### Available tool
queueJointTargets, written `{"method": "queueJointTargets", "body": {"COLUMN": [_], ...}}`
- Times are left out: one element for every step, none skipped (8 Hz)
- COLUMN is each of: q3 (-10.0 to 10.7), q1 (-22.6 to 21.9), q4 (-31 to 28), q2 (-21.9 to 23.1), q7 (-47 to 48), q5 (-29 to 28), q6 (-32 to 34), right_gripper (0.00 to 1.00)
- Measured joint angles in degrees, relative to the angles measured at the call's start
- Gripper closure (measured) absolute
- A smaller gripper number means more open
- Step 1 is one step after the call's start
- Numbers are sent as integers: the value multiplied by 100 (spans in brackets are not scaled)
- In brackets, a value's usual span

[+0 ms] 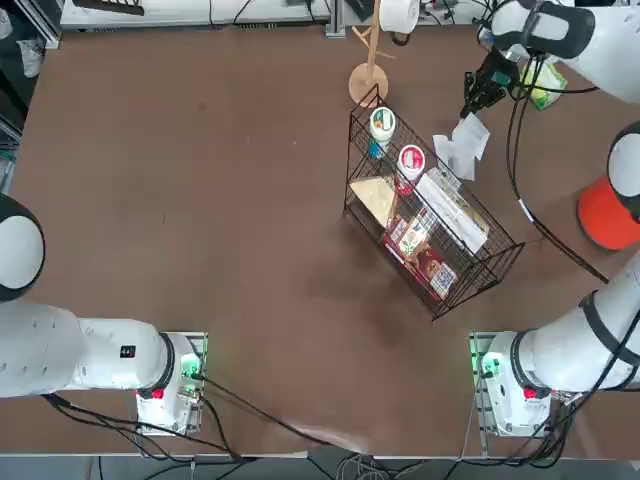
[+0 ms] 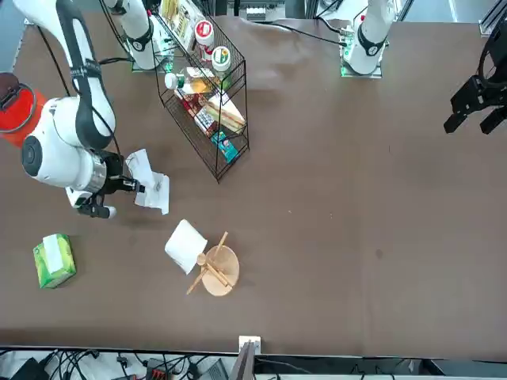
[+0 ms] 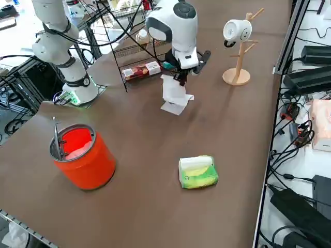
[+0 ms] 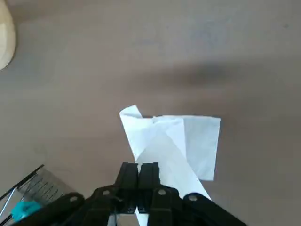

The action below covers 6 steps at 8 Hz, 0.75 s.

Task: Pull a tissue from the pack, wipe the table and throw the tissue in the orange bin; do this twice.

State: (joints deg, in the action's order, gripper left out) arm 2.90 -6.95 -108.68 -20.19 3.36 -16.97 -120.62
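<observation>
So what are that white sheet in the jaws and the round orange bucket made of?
The crumpled white sheet looks like thin soft tissue paper: it creases and droops limply from the shut right gripper. The round orange bucket seems smooth plastic, plain-sided with a slight sheen.

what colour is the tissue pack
Light green sides with a white top; the pack shows best in the right side view, lying on the brown table.

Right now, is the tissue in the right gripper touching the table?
Touching. In the right side view the tissue hangs from the shut right gripper and its lower end lies flat on the table.
</observation>
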Motion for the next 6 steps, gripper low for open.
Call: {"method": "queueJointTargets", "body": {"q3": [-4,-7,-8,-9,-8,-5], "q1": [-35,-107,-187,-247,-270,-270], "q4": [0,-3,-7,-19,-52,-132], "q2": [-103,-187,-273,-353,-401,-421], "q7": [-4,-4,1,2,2,3], "q5": [0,0,0,0,64,128], "q6": [-124,-238,-342,-417,-503,-667], "right_gripper": [98,97,97,97,97,97]}}
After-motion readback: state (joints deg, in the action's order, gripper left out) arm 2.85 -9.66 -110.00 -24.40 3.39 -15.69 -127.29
